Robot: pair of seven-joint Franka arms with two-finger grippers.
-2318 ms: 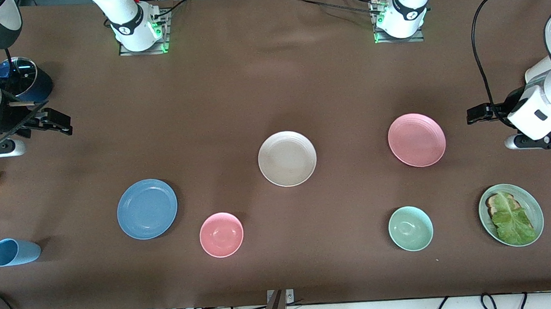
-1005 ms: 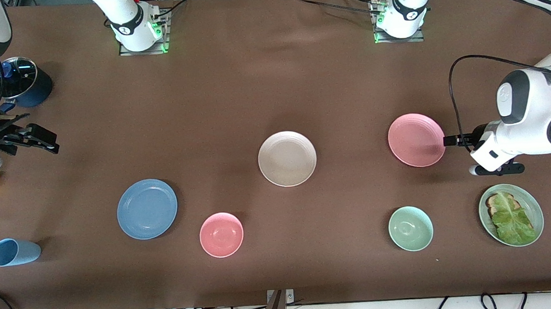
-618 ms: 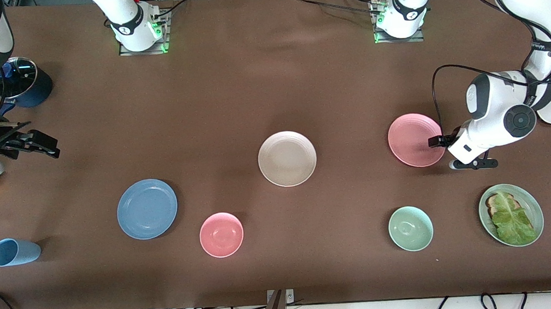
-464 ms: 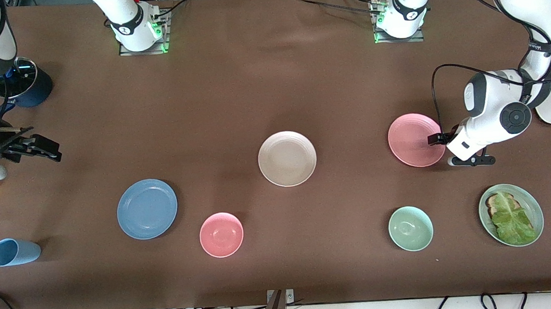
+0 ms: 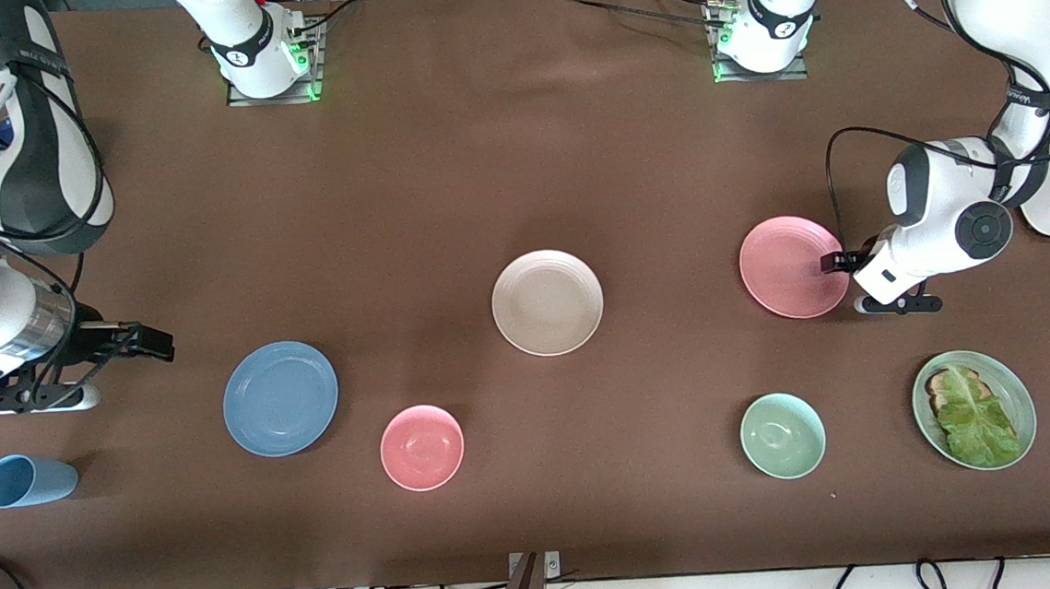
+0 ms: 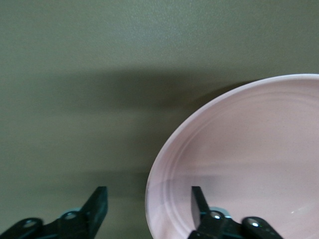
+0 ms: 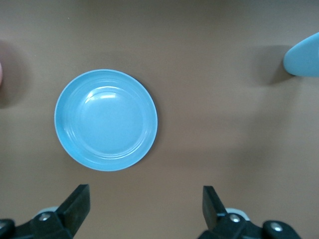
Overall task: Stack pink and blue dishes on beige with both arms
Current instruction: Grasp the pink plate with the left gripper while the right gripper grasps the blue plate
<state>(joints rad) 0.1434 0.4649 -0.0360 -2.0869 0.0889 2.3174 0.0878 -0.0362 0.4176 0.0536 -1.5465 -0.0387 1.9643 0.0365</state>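
Nearest the front camera: blue cup lying at the right arm's end, pink bowl, pale green bowl, and a green dish with bread and lettuce at the left arm's end. None are task items; all are sitting clear of the transfer lanes.

Next row up: blue plate lying flat on the brown table, untouched. Right gripper is hovering above the table just beside it, toward the right arm's end, not over it yet. Its wrist view is showing both fingers spread wide with the plate ahead of them, so it looks to be lining up for a rim approach.

Farther from the camera: beige plate sitting mid-table between the two coloured plates, nothing on it. Central spot makes sense as the stack base, since each arm can reach it from its own end.

Pink plate is lying flat near the left arm's end. Left gripper is down at its rim on the edge facing that end. Wrist view: one finger over the plate's inside, the other outside the rim, so the jaws are straddling the edge but are still apart, not clamped. Edge grip is probably the only option on a plate this shallow.

Judgement: pink pick in progress, blue approach starting, stacking not begun.
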